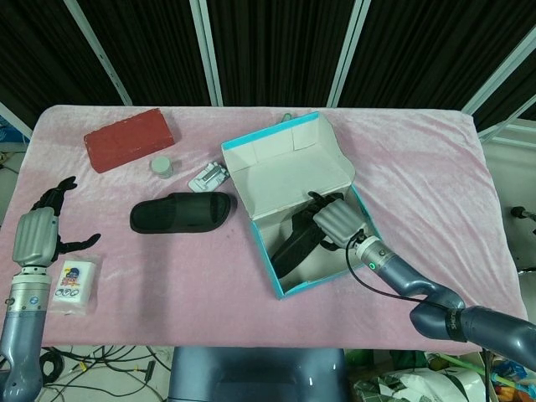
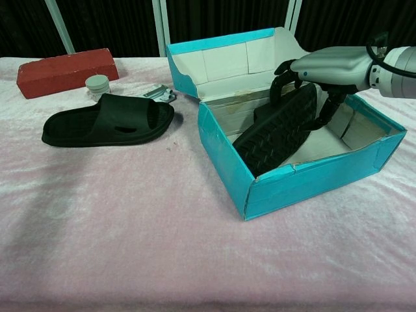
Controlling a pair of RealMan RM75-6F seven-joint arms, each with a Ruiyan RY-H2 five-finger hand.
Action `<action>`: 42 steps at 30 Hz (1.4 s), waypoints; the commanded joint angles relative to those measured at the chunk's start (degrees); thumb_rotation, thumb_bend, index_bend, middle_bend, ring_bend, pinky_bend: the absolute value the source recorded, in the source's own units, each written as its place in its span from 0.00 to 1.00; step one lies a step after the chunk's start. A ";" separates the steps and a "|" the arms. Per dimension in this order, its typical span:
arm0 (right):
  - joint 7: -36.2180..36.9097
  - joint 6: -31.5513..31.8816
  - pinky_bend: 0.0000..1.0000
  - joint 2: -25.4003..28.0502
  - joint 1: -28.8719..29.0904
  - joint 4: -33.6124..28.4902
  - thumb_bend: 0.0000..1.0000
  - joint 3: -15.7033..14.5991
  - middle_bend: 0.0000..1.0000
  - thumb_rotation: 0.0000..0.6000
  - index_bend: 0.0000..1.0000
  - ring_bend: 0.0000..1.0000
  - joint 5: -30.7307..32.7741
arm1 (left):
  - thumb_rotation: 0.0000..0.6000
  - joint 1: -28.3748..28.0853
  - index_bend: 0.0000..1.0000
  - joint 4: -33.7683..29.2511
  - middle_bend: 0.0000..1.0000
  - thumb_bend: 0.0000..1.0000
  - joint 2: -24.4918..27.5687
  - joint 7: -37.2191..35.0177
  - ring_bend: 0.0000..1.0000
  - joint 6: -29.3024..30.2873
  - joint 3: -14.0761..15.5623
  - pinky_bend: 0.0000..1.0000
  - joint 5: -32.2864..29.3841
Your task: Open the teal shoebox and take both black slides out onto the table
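The teal shoebox stands open toward three o'clock of the pink worktop, and the right hand reaches in, fingers clamped over the upper end of a black slide that leans tilted, sole up, inside it. The other black slide lies flat on the cloth at the box's nine o'clock. The left hand hovers at the worktop's nine o'clock edge, fingers spread and holding nothing, just beside a white packet.

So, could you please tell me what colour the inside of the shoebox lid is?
White, with teal edges; the shoebox lid shows best in the chest view.
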 commanded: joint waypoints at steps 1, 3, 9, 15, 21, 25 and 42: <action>0.63 0.30 0.24 -0.10 0.09 -0.10 0.18 -0.08 0.35 1.00 0.46 0.11 -0.11 | 1.00 0.14 0.09 0.10 0.17 0.00 -0.08 -0.03 0.13 0.24 -0.18 0.25 0.24; 0.82 0.59 0.24 -0.09 0.14 -0.15 0.18 -0.17 0.36 1.00 0.46 0.12 -0.30 | 1.00 0.23 0.09 0.06 0.17 0.00 -0.09 0.00 0.13 0.28 -0.24 0.25 0.39; 0.94 0.63 0.27 -0.34 0.33 0.04 0.18 -0.65 0.35 1.00 0.48 0.14 -0.22 | 1.00 0.53 0.09 -0.14 0.17 0.00 -0.05 -0.01 0.13 0.53 -0.52 0.26 0.75; 1.76 2.11 0.35 -1.64 -0.09 1.42 0.28 -1.36 0.33 1.00 0.48 0.17 -1.01 | 1.00 1.02 0.09 -0.18 0.17 0.00 0.03 -0.25 0.13 0.80 -0.70 0.27 1.00; 4.17 5.75 0.48 -2.91 -0.82 3.19 0.58 -2.27 0.48 1.00 0.67 0.32 -4.29 | 1.00 1.45 0.09 -0.09 0.18 0.00 -0.03 -0.65 0.13 1.42 -1.00 0.27 1.64; 5.40 8.36 0.51 -2.77 -1.40 2.95 0.65 -2.53 0.53 1.00 0.74 0.37 -5.99 | 1.00 1.61 0.09 -0.01 0.18 0.00 -0.13 -0.72 0.13 1.40 -0.99 0.27 1.91; 6.20 15.30 0.50 6.52 -3.51 -7.94 0.65 1.69 0.54 1.00 0.76 0.37 -4.72 | 1.00 1.96 0.09 0.88 0.17 0.00 -1.15 -1.14 0.13 1.46 -1.12 0.27 3.13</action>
